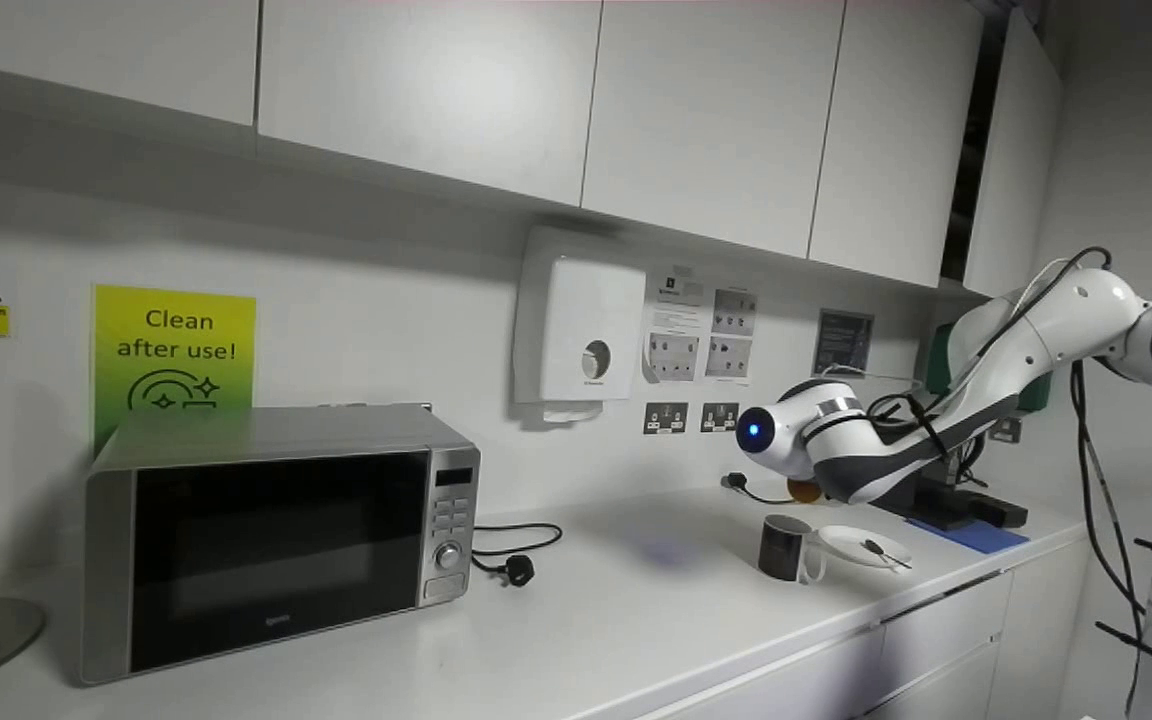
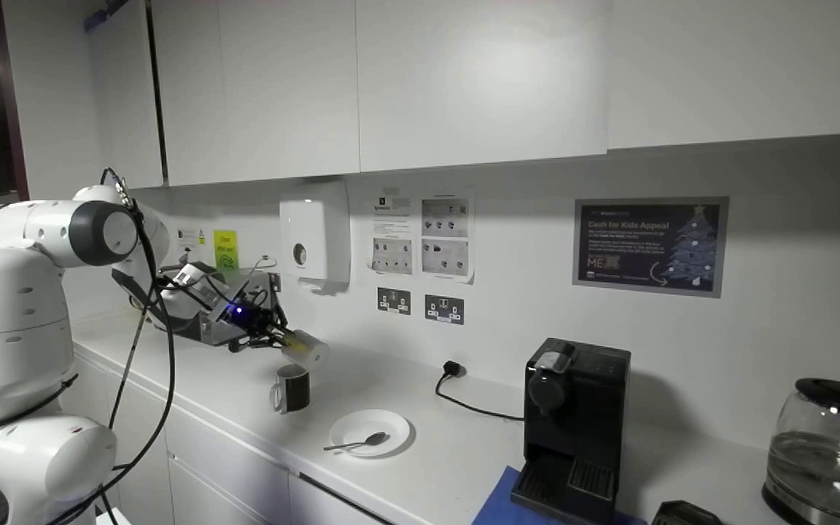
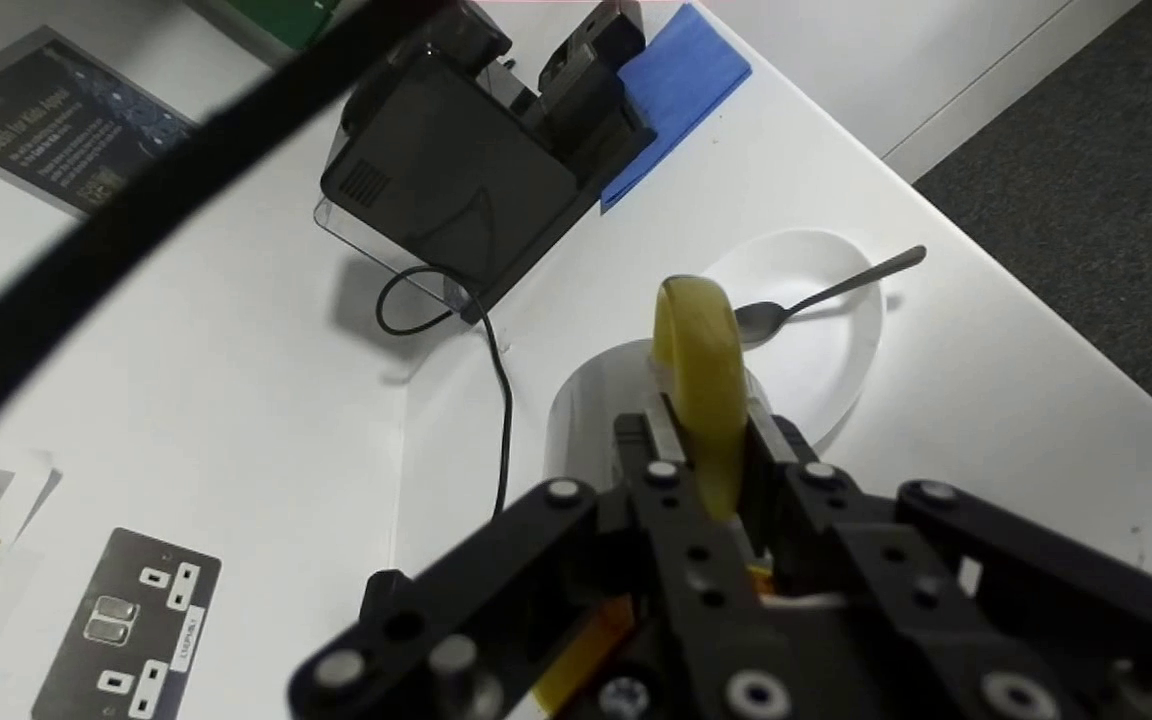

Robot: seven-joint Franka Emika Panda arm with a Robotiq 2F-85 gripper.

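Note:
My gripper [image 3: 711, 440] is shut on the yellow handle of a pale mug [image 3: 591, 415]. The handle [image 3: 701, 370] stands between the two fingers, and the mug's body lies behind them. In an exterior view my gripper [image 2: 280, 335] holds this mug [image 2: 308, 351] tilted, base outward, above the counter. Its mouth is hidden there. A dark mug with a white handle [image 2: 296, 390] stands upright just below; it also shows in an exterior view [image 1: 782, 548]. A white plate [image 2: 383, 419] with a spoon [image 2: 375, 439] lies beside it. The plate [image 3: 841, 360] and spoon [image 3: 866, 275] show in the wrist view.
A black coffee machine [image 2: 577, 408] stands on a blue cloth [image 2: 496, 503], with a glass jug [image 2: 817, 456] beyond it. A black cable [image 2: 475, 410] runs to the wall. A microwave [image 1: 286, 540] stands along the counter. Cupboards [image 1: 716, 120] hang overhead; one door [image 1: 1016, 160] is ajar.

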